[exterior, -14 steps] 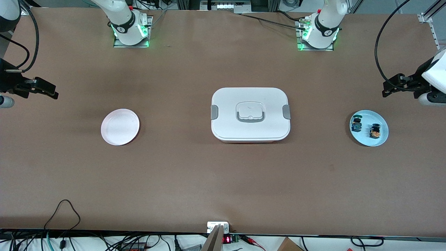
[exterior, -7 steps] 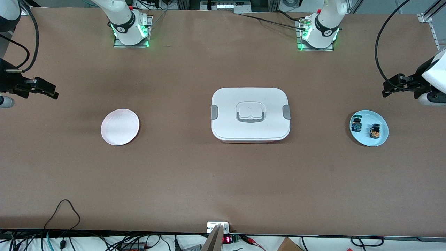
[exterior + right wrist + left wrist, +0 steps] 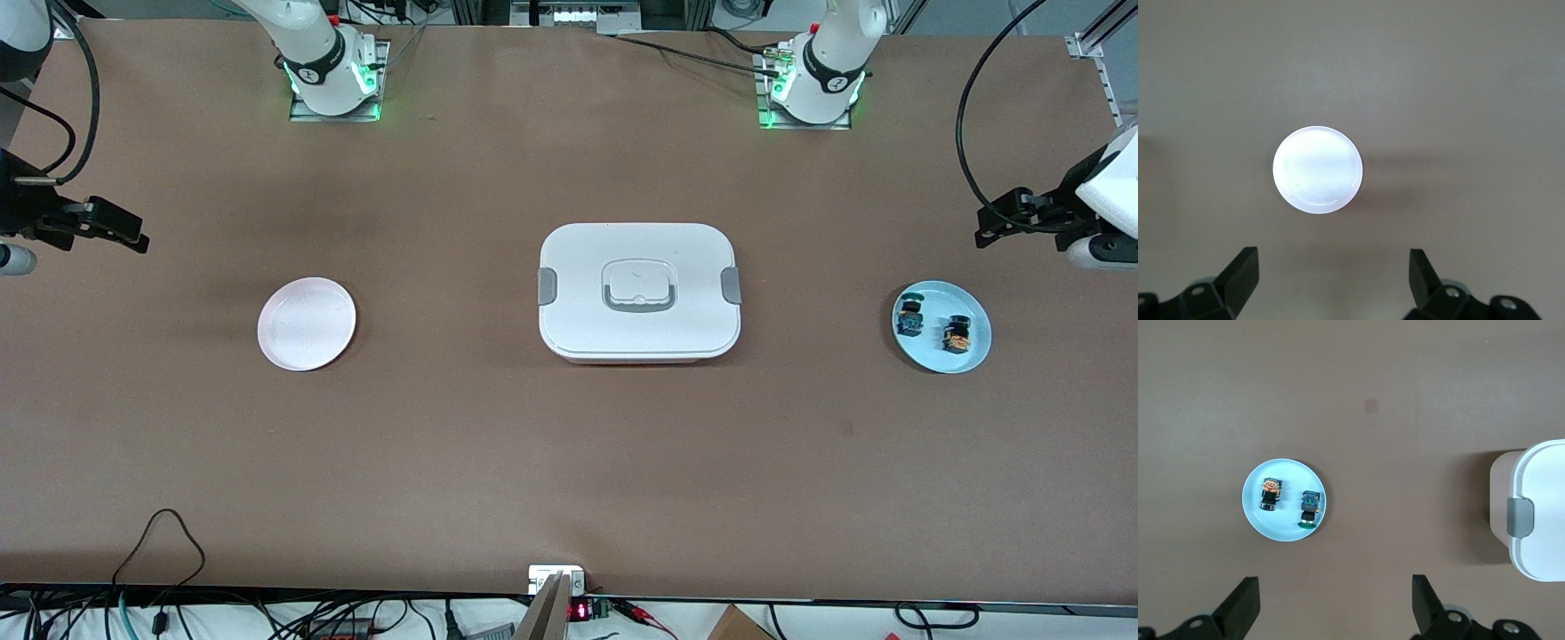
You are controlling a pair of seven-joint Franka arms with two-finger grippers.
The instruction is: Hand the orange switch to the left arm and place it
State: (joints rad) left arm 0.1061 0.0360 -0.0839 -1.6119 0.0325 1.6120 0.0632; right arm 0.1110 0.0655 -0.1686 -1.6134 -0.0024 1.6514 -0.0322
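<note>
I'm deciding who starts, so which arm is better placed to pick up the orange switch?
Probably the left. Its tool, open, hangs near the blue plate holding the orange switch. The right tool is by the pink plate, with the box between.

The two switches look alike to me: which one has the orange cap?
The orange switch, lying nearer the blue plate's table-end rim; the other switch shows blue and green.

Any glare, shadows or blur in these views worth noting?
Front view: even light, sharp, green glow at both arm bases. Left wrist view: the box casts a dark shadow on the table; the orange switch shows clearly. Right wrist view: the pink plate glares almost white.
</note>
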